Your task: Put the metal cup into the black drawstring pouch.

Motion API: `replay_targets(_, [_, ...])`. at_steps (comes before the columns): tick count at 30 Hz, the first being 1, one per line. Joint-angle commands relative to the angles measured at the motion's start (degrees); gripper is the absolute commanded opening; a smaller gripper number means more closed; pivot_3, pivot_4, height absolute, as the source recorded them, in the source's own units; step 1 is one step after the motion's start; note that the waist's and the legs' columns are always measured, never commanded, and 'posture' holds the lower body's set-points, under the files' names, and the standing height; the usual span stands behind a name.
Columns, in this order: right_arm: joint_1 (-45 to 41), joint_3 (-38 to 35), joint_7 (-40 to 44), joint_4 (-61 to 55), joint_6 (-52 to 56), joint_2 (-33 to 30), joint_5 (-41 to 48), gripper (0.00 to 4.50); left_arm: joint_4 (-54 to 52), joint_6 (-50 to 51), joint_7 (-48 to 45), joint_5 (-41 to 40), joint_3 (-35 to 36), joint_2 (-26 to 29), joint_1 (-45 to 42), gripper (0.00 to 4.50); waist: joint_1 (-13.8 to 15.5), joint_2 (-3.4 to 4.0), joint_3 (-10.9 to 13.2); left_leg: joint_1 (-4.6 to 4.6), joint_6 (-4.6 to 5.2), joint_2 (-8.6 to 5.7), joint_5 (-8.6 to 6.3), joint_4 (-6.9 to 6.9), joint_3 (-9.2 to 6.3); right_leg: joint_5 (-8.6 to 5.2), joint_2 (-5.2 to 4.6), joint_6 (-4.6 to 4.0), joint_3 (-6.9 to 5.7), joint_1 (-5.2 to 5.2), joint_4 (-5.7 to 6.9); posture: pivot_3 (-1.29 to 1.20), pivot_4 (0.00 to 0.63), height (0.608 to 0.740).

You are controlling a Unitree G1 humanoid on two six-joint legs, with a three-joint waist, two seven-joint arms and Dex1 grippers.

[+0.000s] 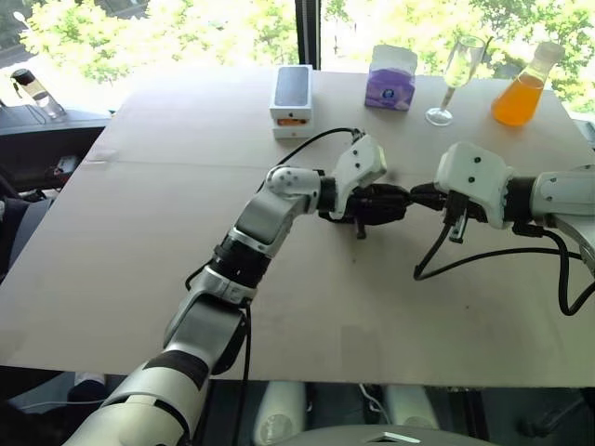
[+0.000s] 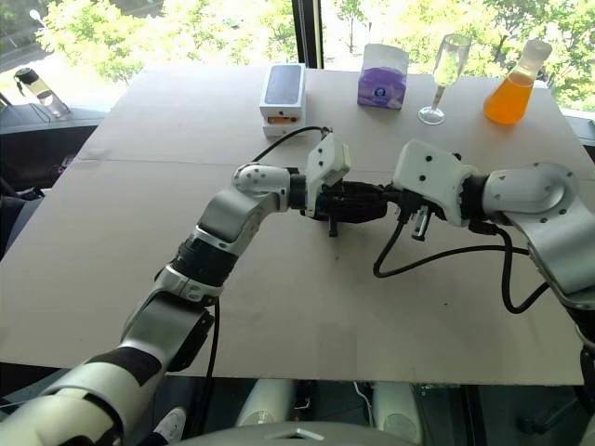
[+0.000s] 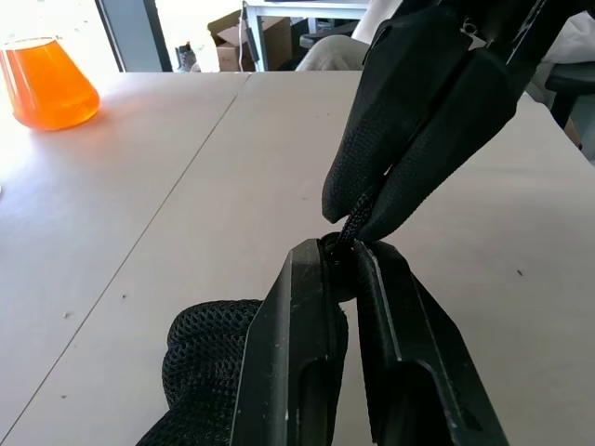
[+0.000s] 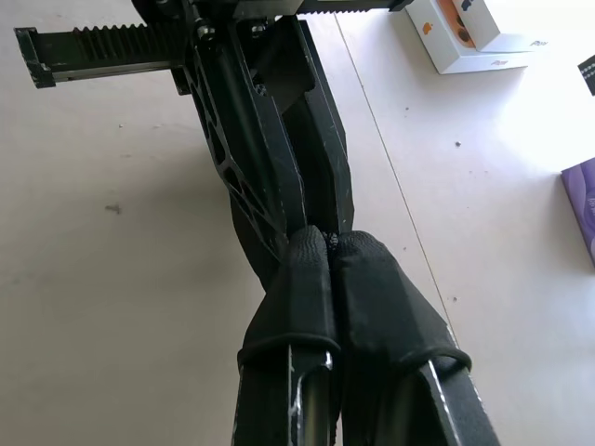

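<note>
My two grippers meet tip to tip above the middle of the table [image 1: 139,242]. The left gripper [image 3: 339,260] is shut on a thin black cord at the mouth of the black drawstring pouch [image 3: 200,358]. The pouch's mesh fabric bunches under the left fingers. From the other side, the right gripper [image 4: 330,243] is shut on the same cord [image 3: 351,228], just past the left fingertips. In the left eye view the left gripper [image 1: 395,202] and right gripper [image 1: 420,197] nearly touch. The metal cup is out of view.
Along the table's far edge stand a white phone box [image 1: 292,98], a purple tissue pack [image 1: 390,79], a tall clear champagne glass [image 1: 458,79] and a flask of orange liquid [image 1: 522,93]. Loose black cables [image 1: 465,253] trail under the right arm.
</note>
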Motion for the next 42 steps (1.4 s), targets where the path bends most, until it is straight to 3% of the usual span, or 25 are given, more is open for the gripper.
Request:
replay_targets(1, [-3.49,-10.59,-6.56,0.47,6.76,8.29,7.34,0.00,1.39,-2.59,-0.50,1.61,0.63,-0.27,-2.22,0.02,-0.04,0.00,0.00,0.00,0.00,0.00,0.00,0.01,0.00,0.00,0.00,0.00,-0.01,0.00,0.01,0.00,0.150,0.737])
replay_targets(6, [-10.13,-26.93,-17.35,4.63,14.21,22.48,19.64,0.00,7.09,-3.52,-0.02,3.41,1.92,0.49,-2.94,0.02,0.03,0.01,0.00,0.00,0.00,0.00,0.00,0.04,0.00,0.01,0.00,-0.02,-0.01,0.00,0.08,0.00,0.150,0.737])
replay_targets(12, [-17.18,-32.38,-26.71,8.66,14.59,27.40,24.05,0.00,12.50,-2.89,-0.20,2.79,6.24,1.93,-5.68,0.02,-0.03,0.05,-0.01,0.00,0.01,-0.02,0.00,0.03,0.04,0.02,0.00,-0.01,0.00,-0.02,0.12,0.00,0.150,0.737])
replay_targets(23, [-21.35,-36.00,-37.41,15.42,5.39,28.18,23.84,0.00,14.79,0.50,0.39,3.35,7.38,3.47,-4.70,0.02,-0.17,0.06,-0.01,-0.01,0.04,-0.02,-0.02,-0.04,0.19,0.02,0.01,-0.01,0.10,-0.10,0.13,0.00,0.150,0.737])
replay_targets(31, [-23.08,-38.25,-45.41,24.39,-7.65,24.56,16.21,0.00,12.72,2.51,2.02,4.10,8.11,6.46,0.62,0.02,-0.07,0.28,-0.03,-0.03,0.05,-0.02,-0.03,-0.12,0.33,0.01,-0.01,0.00,0.22,-0.22,0.13,0.00,0.150,0.737])
replay_targets(35, [-21.26,-36.92,-44.37,26.41,-10.28,22.59,13.81,0.00,11.95,2.38,1.97,5.14,8.12,7.69,1.92,0.02,-0.28,0.28,-0.03,-0.05,0.05,0.00,-0.02,-0.15,0.48,0.01,0.01,0.00,0.26,-0.28,0.13,0.00,0.150,0.737])
replay_targets(42, [-9.78,-25.67,-33.96,17.11,-3.99,20.98,16.51,0.00,8.87,4.09,2.67,0.67,13.02,5.95,1.24,0.02,-0.77,0.29,-0.03,0.04,0.05,0.06,-0.02,-0.13,0.75,0.02,0.03,-0.01,0.57,-0.38,0.31,0.00,0.150,0.737])
